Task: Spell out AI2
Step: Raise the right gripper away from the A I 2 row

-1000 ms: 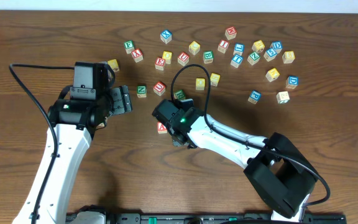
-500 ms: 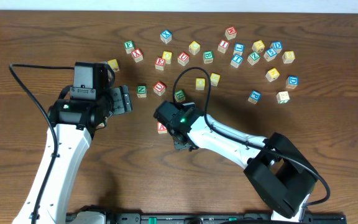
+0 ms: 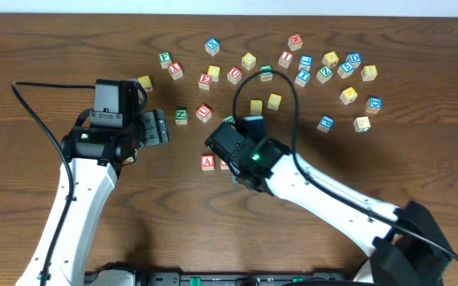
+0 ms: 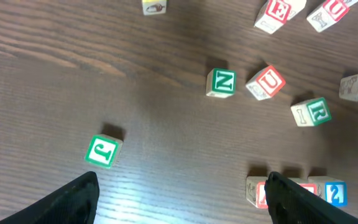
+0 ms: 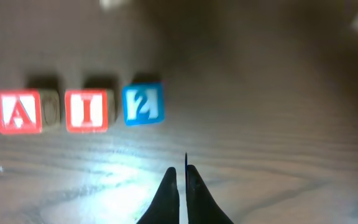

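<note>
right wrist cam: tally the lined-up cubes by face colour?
Red: 2 (A cube, I cube)
Blue: 1 (2 cube)
Total: 3

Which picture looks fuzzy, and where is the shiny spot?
Right wrist view: fuzzy all over, the A cube, I cube and 2 cube soft-edged, with a pale glare patch on the table below them. Left wrist view: sharp, the N cube crisp. Overhead view: sharp, evenly lit.
</note>
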